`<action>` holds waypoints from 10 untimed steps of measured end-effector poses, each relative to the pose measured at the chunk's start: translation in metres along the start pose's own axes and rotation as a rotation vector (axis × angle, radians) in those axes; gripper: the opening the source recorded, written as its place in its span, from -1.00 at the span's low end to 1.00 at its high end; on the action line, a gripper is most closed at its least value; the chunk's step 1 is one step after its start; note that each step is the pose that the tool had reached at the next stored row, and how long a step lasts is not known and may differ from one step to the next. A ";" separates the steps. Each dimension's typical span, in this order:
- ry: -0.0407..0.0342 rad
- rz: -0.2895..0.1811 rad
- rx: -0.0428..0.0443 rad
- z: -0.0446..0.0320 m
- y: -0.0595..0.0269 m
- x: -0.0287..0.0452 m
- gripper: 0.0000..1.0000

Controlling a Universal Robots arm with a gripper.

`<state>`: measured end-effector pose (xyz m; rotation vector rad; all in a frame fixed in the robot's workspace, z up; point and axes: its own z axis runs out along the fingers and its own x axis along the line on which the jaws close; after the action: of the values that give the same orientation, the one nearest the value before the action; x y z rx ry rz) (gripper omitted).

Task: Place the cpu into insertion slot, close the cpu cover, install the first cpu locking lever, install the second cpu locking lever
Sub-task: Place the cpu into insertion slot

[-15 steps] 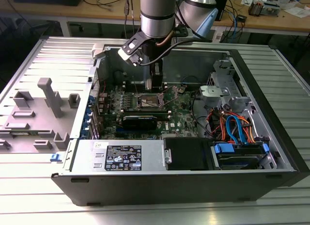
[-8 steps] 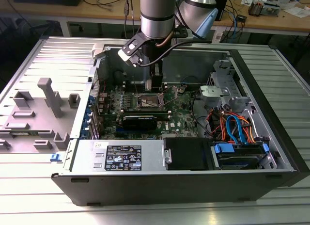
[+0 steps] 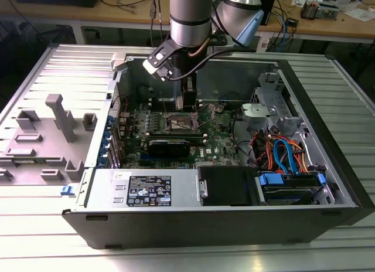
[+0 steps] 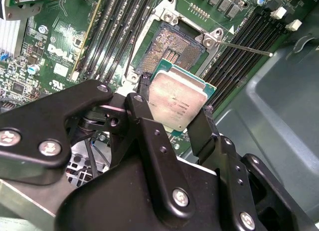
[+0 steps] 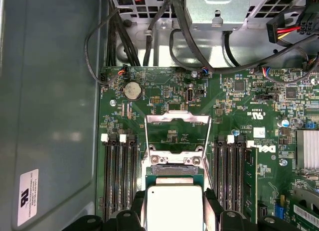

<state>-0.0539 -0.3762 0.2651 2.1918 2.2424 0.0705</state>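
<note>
The gripper (image 4: 175,100) pinches the cpu (image 4: 177,104) by two opposite edges between its black fingers (image 4: 144,86), with the chip's dull silver top facing the camera in both wrist views. In the first wrist view the cpu (image 5: 173,208) sits between the two finger tips (image 5: 209,205).

Just beyond the chip in the second wrist view lies the insertion slot (image 4: 172,47). Its tan contact field is bare, and the cpu overlaps one edge of it in the picture. Whether the chip touches the slot cannot be told. The cpu cover (image 5: 177,116) stands swung up and open on the far side of the slot, and green board shows through its square cutout. A thin metal lever (image 4: 244,48) juts out sideways from one corner of the slot.

Long black memory slots (image 5: 119,176) run along both sides of the socket on the green motherboard (image 5: 234,101).

In the exterior view the gripper (image 3: 188,102) hangs down into the open computer case (image 3: 328,166) over the middle of the board. A power supply (image 3: 152,190) lies along the case's near side. Bundled orange and blue cables (image 3: 281,152) sit toward the exterior view's right. The case rests on a ribbed grey desk (image 3: 176,261). A grey fixture (image 3: 58,116) stands on the desk at the exterior view's left.
</note>
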 end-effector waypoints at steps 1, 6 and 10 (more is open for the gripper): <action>-0.0003 0.000 0.0001 0.0008 0.0000 -0.0001 0.09; 0.0003 0.000 0.0002 0.0094 -0.0004 -0.0003 0.09; 0.0003 0.000 0.0001 0.0177 -0.0009 -0.0006 0.09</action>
<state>-0.0541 -0.3763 0.2474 2.1919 2.2427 0.0708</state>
